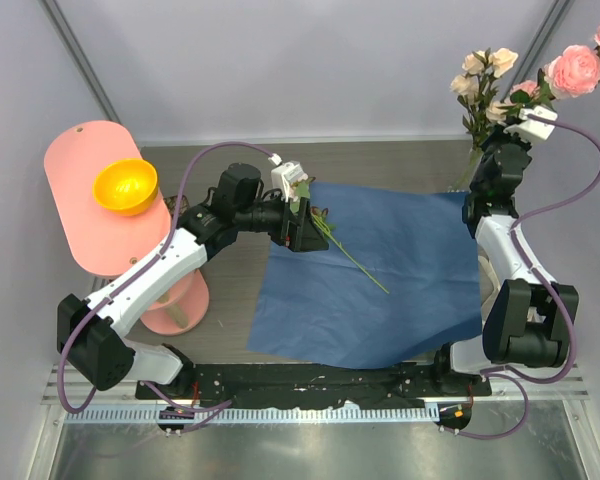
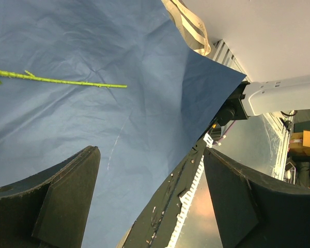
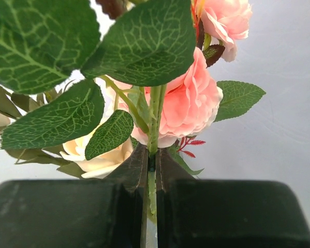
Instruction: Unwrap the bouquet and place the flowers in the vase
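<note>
The right gripper (image 3: 151,155) is pressed together on a thin green stem (image 3: 155,111) below a pink rose (image 3: 194,101), held high near the vase (image 1: 473,165) (clear glass, probably easily tipped), in which cream roses (image 1: 485,68) stand. The flower is judged light, with a wiry, slick stem. Bare stem is to be gripped, never petals. The left gripper (image 2: 151,155) is spread over creased blue paper (image 2: 93,129), on which a loose stem (image 2: 62,80) lies.
</note>
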`<state>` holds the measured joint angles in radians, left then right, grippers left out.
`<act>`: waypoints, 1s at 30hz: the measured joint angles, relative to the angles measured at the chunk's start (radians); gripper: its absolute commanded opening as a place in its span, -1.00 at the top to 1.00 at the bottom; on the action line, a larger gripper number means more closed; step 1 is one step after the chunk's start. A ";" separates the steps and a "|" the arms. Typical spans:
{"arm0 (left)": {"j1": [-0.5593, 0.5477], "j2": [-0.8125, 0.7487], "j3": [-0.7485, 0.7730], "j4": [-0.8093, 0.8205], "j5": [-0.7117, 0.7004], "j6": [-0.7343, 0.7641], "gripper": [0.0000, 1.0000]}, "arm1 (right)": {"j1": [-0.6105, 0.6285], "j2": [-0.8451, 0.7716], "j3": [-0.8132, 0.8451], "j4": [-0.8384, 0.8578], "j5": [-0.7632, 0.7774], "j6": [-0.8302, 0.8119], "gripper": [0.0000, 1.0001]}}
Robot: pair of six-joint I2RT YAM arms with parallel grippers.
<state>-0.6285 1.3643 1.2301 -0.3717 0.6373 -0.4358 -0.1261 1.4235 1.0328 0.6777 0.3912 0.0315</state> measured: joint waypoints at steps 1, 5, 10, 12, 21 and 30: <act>0.000 0.000 0.000 0.000 0.000 0.000 -0.71 | 0.000 0.002 0.000 0.005 0.002 0.001 0.98; 0.000 0.000 0.000 0.000 0.000 0.000 -0.71 | 0.004 0.010 -0.011 -0.019 0.007 0.001 0.98; 0.000 0.000 0.000 0.000 0.000 -0.001 -0.71 | 0.021 0.023 -0.018 -0.084 0.013 -0.017 0.98; 0.000 0.000 0.000 0.000 0.001 -0.001 -0.71 | 0.025 0.023 -0.012 -0.092 0.017 -0.029 0.98; 0.000 0.000 0.000 0.000 0.003 -0.001 -0.72 | 0.027 0.031 0.014 -0.114 0.018 -0.038 0.98; 0.000 0.000 0.000 0.000 0.003 -0.001 -0.72 | 0.027 0.117 -0.035 -0.058 0.019 -0.037 0.86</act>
<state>-0.6285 1.3643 1.2301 -0.3717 0.6403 -0.4370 -0.0994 1.5402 0.9974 0.6197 0.4099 -0.0059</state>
